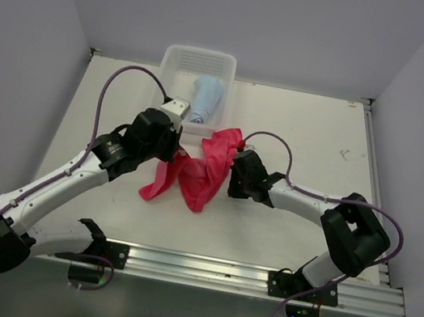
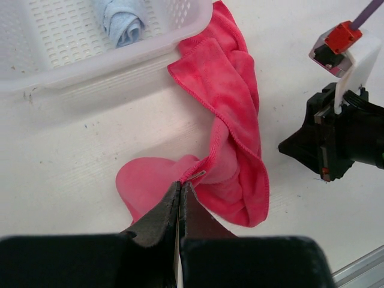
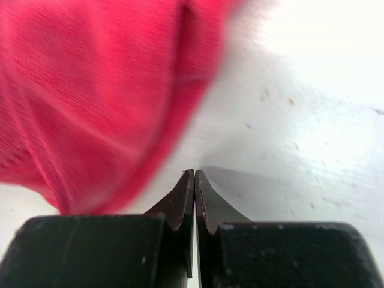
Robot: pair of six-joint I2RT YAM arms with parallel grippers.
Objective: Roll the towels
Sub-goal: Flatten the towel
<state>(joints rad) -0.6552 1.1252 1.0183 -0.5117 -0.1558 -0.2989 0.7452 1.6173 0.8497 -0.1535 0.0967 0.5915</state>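
Note:
The pink towel (image 1: 203, 170) lies crumpled and folded on the table just in front of the basket. In the left wrist view its hem (image 2: 223, 123) runs down to my left gripper (image 2: 182, 185), which is shut. The tips hold the hem pinched between them, above the table. My right gripper (image 3: 194, 173) is shut too, with nothing in it, and the pink towel (image 3: 90, 96) hangs blurred just to its left. The light blue towel (image 1: 206, 98) lies rolled up inside the basket, also in the left wrist view (image 2: 123, 21).
The white mesh basket (image 1: 182, 59) stands at the back of the table, its near rim (image 2: 102, 69) touching the pink towel's far end. The right arm's black gripper body (image 2: 336, 144) sits close to the towel's right side. Walls enclose the table on three sides.

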